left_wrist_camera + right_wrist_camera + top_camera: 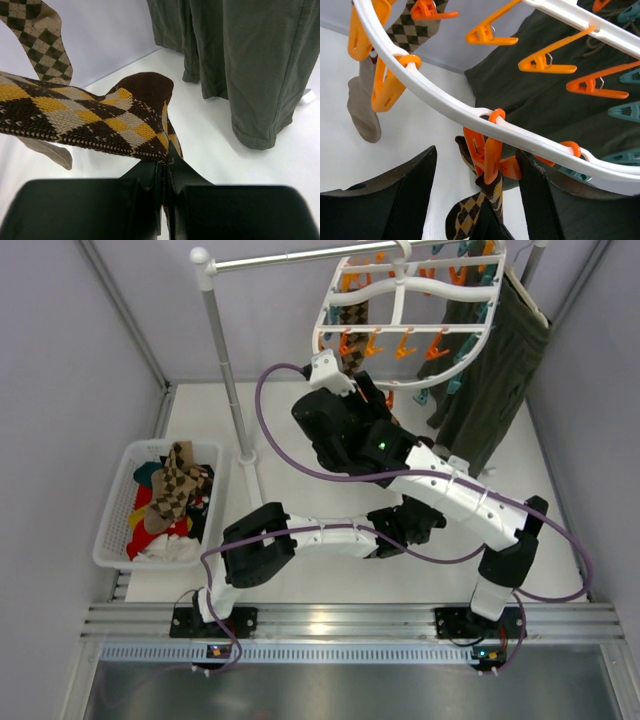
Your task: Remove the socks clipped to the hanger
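Bright, even overhead light; soft shadows on the table (330, 585). Glare on the metal rail (350, 620). The right hand's (476, 155) fingers (395, 200) blur slightly.

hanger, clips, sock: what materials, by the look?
Hanger: likely moulded plastic, white, smooth, with a slight sheen along the rim.
Clips: orange plastic, glossy; the thin wire loops look like metal springs.
Sock: knit fabric, matte, with stitches visible in the argyle.

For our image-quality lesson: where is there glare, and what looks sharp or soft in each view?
Top external: glare on the near mounting rail. Left wrist: argyle sock sharp. Right wrist: near fingers soft, orange clip crisp.
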Motion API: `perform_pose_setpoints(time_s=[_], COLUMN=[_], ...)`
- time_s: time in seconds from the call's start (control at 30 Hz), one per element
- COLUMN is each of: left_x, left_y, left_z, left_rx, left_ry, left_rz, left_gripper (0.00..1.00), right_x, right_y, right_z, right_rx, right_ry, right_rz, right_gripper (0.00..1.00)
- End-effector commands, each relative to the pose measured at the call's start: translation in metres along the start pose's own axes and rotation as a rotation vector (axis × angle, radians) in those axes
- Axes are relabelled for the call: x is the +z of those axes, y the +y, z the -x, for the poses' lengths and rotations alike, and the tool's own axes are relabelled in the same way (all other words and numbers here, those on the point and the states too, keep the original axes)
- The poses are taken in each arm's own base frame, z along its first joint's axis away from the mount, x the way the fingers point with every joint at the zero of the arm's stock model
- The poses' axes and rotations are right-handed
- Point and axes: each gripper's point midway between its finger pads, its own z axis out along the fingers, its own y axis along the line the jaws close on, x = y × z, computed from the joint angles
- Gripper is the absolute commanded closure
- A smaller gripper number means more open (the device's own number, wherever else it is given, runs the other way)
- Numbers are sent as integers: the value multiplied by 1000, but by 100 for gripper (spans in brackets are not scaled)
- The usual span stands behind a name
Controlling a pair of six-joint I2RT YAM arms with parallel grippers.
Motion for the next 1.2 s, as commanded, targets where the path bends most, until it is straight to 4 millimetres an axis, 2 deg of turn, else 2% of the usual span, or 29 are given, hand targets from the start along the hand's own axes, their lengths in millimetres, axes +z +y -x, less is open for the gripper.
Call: perform_pose_setpoints(time_s=[0.0, 0.03, 0.07, 0.1, 0.13, 0.2, 0.5, 0.7, 0.87, 1.17], left_x=[-4, -5, -4, -5, -5, -6, -7, -11, -14, -18], left_y=[-1, -1, 0, 0, 0, 0, -2, -6, -9, -22], left_z=[12, 12, 12, 13, 13, 14, 16, 17, 29, 48], left_rx=[-46, -48, -47, -50, -50, -57, -78, -103, -132, -111], left_ry=[-26, -26, -25, -26, -26, -29, -33, -38, -57, -92], left_rz=[-24, -25, -24, -28, -30, -34, -59, -99, -133, -148], left_gripper=[100, 100, 100, 100, 100, 100, 100, 100, 100, 100], right_x=[2, 4, 2, 5, 4, 7, 7, 8, 8, 10], right_y=[-26, -24, -30, -27, -33, -32, -38, -51, -70, -71], right_z=[9, 5, 7, -1, 3, -2, 6, 4, 0, -7], right_rx=[89, 83, 109, 87, 117, 108, 130, 127, 138, 125], right_ry=[-30, -35, -46, -40, -53, -53, -77, -74, -66, -69], right_rz=[-110, -126, -133, -141, -152, -160, -182, -191, -199, -178], right_gripper=[39, 38, 38, 38, 38, 39, 43, 44, 45, 46])
